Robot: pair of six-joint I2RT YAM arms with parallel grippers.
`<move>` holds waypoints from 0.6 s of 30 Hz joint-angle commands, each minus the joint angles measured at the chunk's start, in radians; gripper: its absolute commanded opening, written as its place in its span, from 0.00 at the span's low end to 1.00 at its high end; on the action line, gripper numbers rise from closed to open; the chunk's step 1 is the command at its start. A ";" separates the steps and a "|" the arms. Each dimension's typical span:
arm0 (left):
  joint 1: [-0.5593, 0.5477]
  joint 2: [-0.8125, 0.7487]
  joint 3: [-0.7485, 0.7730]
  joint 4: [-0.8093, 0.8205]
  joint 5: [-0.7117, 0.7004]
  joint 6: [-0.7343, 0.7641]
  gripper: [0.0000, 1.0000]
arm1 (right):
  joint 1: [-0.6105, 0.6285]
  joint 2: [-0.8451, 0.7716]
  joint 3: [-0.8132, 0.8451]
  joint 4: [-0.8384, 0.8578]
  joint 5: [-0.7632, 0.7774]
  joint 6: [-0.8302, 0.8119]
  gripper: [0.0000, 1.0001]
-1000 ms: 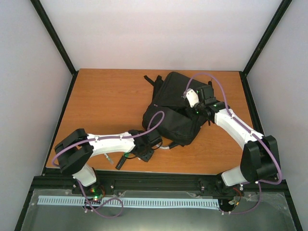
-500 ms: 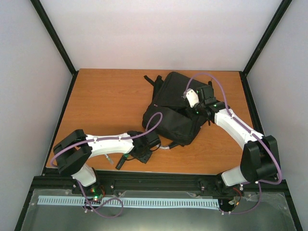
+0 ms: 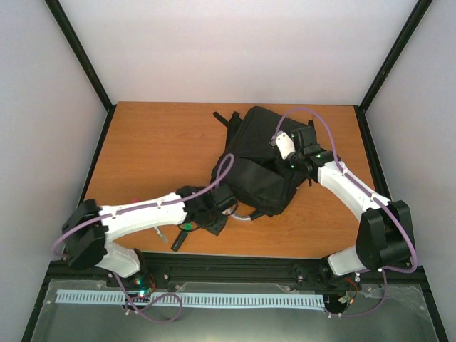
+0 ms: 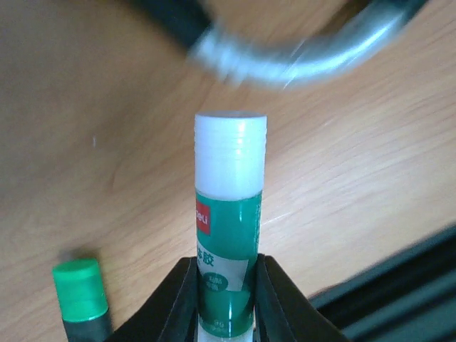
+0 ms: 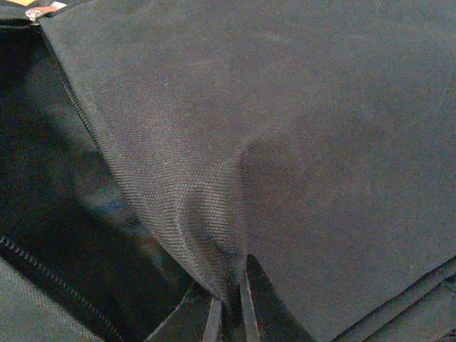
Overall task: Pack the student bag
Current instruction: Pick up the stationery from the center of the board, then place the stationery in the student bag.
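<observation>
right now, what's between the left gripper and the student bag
Bare table, then the student bag's grey loop; the left wrist view shows it past the glue stick.

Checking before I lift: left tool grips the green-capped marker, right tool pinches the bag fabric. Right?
No: the left tool grips the white-capped glue stick; the green-capped marker lies beside it, per the left wrist view. The right tool does pinch the student bag fabric.

Soft, even light from above leaves only faint shadows on the table (image 3: pixel 157 157). At the left wrist the grey loop (image 4: pixel 299 68) is blurred, while the glue stick (image 4: pixel 229 214) is sharp. The student bag (image 5: pixel 285 142) looks dark, its weave crisp.
</observation>
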 commanded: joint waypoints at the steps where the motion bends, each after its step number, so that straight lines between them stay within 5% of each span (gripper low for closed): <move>1: -0.015 -0.097 0.186 -0.001 0.030 0.057 0.08 | 0.000 -0.025 0.001 0.041 -0.052 -0.006 0.03; 6: -0.002 0.034 0.408 0.060 -0.003 0.157 0.01 | 0.000 -0.035 -0.002 0.045 -0.071 -0.005 0.03; 10: 0.042 0.175 0.560 0.119 0.099 0.188 0.01 | 0.000 -0.039 -0.003 0.047 -0.087 0.000 0.03; 18: 0.141 0.362 0.674 0.195 0.249 0.169 0.01 | -0.007 -0.065 -0.007 0.051 -0.100 0.000 0.03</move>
